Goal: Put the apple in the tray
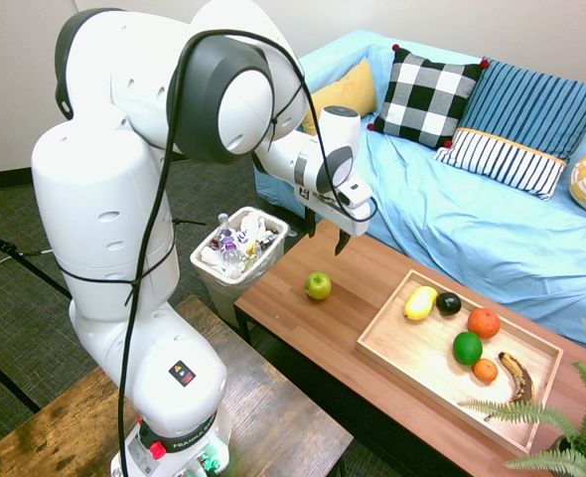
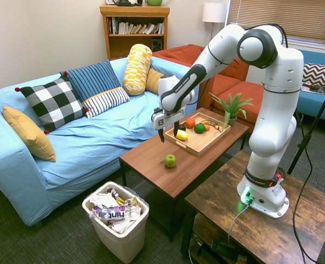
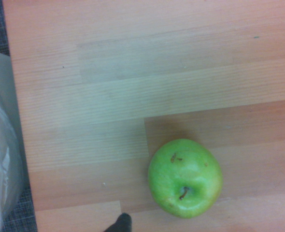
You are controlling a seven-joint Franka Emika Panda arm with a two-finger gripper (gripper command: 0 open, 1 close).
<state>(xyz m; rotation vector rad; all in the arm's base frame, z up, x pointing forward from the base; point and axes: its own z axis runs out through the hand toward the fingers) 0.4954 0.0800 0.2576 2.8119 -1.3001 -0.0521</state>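
Note:
The yellow-green apple [image 1: 318, 286] [image 2: 169, 160] [image 3: 185, 178] rests alone on the brown coffee table [image 1: 313, 328], its stem dimple up. My gripper [image 1: 327, 235] [image 2: 168, 132] hangs open above the table, a little higher than the apple and almost straight above it, holding nothing. The light-wood tray [image 1: 392, 350] [image 2: 198, 144] lies on the same table to the apple's side, holding a yellow elongated fruit [image 1: 420, 302], a dark avocado, a deep-green round fruit [image 1: 467, 348], two orange fruits and a browned banana.
A white waste basket [image 1: 239, 248] [image 2: 117, 215] full of wrappers stands off the table's end near the apple. A blue sofa [image 1: 472, 214] with cushions runs behind the table. A potted fern [image 1: 561, 417] sits at the tray's far end. A darker wooden table [image 1: 243, 407] bears the arm.

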